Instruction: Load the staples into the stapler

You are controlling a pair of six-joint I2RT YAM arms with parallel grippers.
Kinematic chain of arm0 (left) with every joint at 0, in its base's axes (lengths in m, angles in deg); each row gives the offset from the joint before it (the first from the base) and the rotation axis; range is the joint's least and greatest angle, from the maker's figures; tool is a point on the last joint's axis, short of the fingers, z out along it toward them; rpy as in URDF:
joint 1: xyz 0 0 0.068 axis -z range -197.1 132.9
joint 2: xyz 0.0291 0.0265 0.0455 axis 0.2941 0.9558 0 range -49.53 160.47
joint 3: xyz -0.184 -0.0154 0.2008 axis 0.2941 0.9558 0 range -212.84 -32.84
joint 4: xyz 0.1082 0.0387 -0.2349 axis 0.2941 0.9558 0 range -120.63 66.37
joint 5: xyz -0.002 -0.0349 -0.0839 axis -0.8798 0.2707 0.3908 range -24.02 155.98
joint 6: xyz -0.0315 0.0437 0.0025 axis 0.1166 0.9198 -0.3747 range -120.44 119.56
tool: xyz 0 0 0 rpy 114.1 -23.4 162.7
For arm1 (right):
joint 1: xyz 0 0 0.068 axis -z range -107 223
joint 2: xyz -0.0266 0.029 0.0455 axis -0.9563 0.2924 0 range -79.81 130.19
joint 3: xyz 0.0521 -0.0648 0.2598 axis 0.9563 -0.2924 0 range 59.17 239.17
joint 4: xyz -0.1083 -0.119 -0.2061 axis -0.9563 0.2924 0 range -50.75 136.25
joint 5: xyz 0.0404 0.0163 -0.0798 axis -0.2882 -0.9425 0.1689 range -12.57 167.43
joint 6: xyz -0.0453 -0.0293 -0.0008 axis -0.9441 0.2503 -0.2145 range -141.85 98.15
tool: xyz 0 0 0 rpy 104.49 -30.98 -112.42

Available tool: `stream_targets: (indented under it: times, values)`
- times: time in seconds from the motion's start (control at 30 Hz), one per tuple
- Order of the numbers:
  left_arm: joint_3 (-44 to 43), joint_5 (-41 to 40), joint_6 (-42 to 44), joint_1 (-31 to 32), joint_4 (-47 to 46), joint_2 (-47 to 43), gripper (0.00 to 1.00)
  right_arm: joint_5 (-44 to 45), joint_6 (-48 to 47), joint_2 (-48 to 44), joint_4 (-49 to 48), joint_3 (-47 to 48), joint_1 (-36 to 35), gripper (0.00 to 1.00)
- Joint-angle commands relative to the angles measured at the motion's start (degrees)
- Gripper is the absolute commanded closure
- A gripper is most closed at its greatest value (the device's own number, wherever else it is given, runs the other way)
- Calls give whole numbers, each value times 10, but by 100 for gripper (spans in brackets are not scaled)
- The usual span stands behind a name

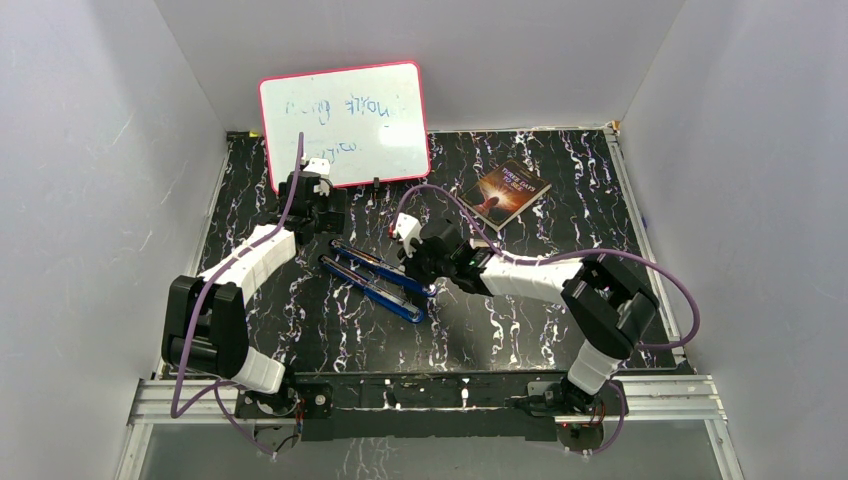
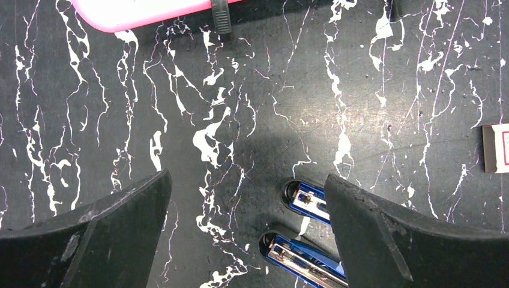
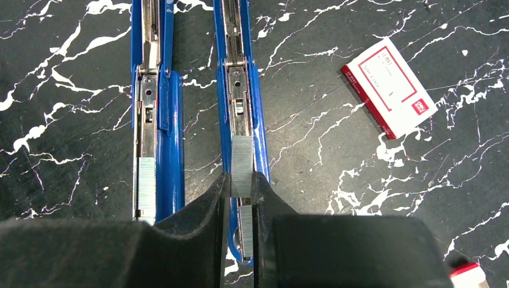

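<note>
Two blue staplers lie opened flat on the black marbled table, side by side. In the right wrist view, my right gripper [image 3: 241, 180] is shut on a short grey strip of staples [image 3: 242, 159], held right over the right stapler's channel [image 3: 240, 102]. Another strip [image 3: 246, 231] lies in that channel under the fingers. A third strip [image 3: 146, 186] sits in the left stapler [image 3: 157, 108]. My left gripper [image 2: 246, 177] hangs open over the staplers' far ends [image 2: 306, 198], holding nothing.
A white staple box with a red label [image 3: 390, 87] lies right of the staplers, also at the edge of the left wrist view [image 2: 496, 148]. A pink-framed whiteboard [image 1: 345, 122] leans at the back wall. A dark book [image 1: 505, 192] lies back right.
</note>
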Motion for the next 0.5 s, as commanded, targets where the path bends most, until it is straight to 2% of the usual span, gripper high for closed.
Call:
stream_targets:
  times: [0.0, 0.47]
  values:
    - [2, 2, -2, -3, -8, -35, 2, -9, -2, 5, -5, 28, -1, 100]
    - [2, 2, -2, -3, -8, -34, 2, -6, 1, 17, 5, 34, -2, 100]
